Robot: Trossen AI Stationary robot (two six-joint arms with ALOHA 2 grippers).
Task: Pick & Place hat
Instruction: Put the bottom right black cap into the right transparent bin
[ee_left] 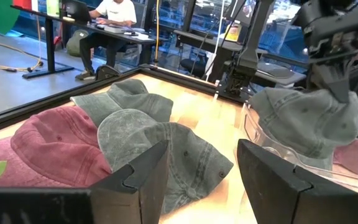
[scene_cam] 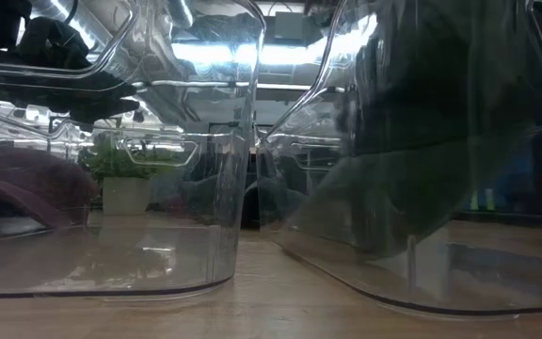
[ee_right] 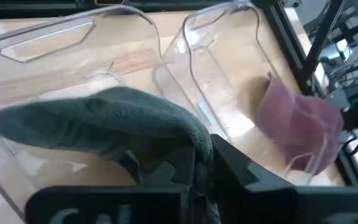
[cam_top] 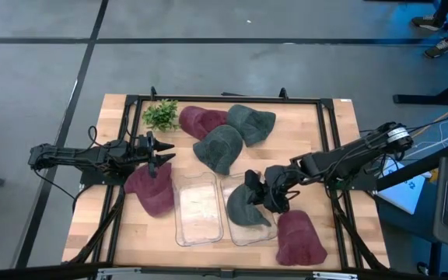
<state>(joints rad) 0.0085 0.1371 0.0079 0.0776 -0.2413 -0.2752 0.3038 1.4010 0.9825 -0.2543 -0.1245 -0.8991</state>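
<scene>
Hats number six: three green, three maroon, around two clear trays (cam_top: pixel 199 208) on the bench (cam_top: pixel 341 124). Right hand (cam_top: pixel 257 197) pinches one green hat (cam_top: pixel 245 207) over the right tray (cam_top: pixel 247 229). Left hand (cam_top: pixel 160 152) waits part open above a maroon hat (cam_top: pixel 151 189), beside one plant (cam_top: pixel 162 114).
</scene>
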